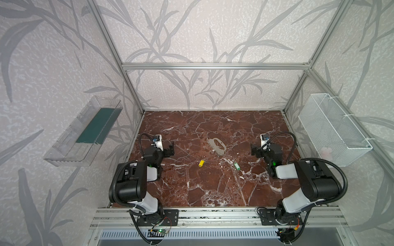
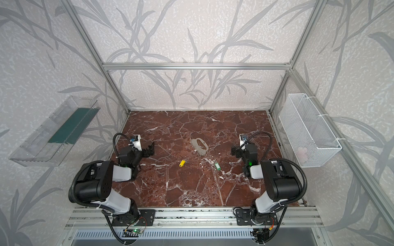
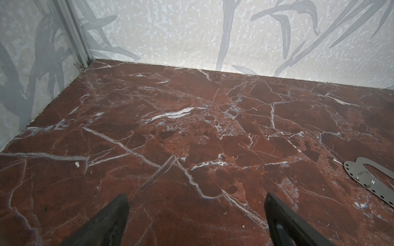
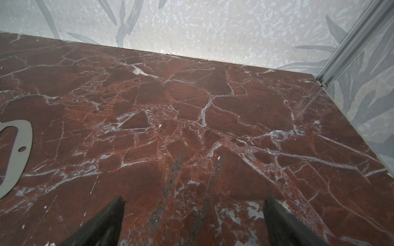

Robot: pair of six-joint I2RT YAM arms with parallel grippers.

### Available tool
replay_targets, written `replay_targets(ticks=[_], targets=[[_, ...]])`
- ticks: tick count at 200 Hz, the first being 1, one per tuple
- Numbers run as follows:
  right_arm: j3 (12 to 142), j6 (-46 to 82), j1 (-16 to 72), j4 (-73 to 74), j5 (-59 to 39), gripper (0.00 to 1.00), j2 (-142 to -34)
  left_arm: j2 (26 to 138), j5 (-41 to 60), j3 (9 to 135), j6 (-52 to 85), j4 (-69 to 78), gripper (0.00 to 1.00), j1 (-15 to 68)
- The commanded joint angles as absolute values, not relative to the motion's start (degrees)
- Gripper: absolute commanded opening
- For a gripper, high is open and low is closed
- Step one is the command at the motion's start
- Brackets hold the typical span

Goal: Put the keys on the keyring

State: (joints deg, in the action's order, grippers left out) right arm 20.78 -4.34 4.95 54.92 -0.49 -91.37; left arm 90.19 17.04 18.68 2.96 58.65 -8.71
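Keyring (image 1: 217,146) flat on counter (image 1: 191,127); yellow key (image 1: 201,163), green key (image 1: 236,166) loose nearby. Both my jaws spread, empty. Best next: drop onto yellow key, pinch narrow sides.

Yellow key (image 2: 182,163) and green key (image 2: 217,166) lie apart, both near but clear of the keyring (image 2: 200,146)

No writing, brand or number can be read anywhere. The green key (image 1: 236,166) perhaps has a paler face (too small in both top views to read anything on it).
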Motion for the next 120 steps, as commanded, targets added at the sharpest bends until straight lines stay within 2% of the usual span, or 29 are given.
replay_targets(ticks=[1,27,44,53,69,80,103,120], targets=[[21.62,-4.28,5.10,55.65,-0.65,0.99,-90.75,90.40,17.73,19.71,2.11,59.10,0.99,-8.72],[21.62,-4.34,5.14,55.69,-0.62,0.99,-90.79,90.35,16.76,20.03,1.86,58.23,0.99,-8.33],[21.78,-4.38,5.88,55.03,1.24,0.99,-90.28,87.23,10.93,22.22,1.70,51.26,0.99,-6.75],[23.25,-4.80,7.52,49.26,6.60,0.99,-86.84,84.07,8.89,25.03,2.08,42.92,0.99,-6.49],[28.56,-6.28,8.58,35.07,6.38,0.99,-80.77,79.21,6.93,31.05,2.66,29.03,0.99,-6.03],[31.23,-5.24,10.36,31.38,10.10,0.99,-77.69,76.90,3.35,34.92,8.08,22.17,0.99,-5.89],[37.09,-4.87,12.92,25.02,3.54,0.99,-73.21,74.50,4.45,43.07,16.72,8.75,0.99,-5.55],[45.17,-6.23,16.41,15.02,2.15,0.99,-74.39,72.79,5.43,44.62,21.32,7.21,0.99,-4.22]])
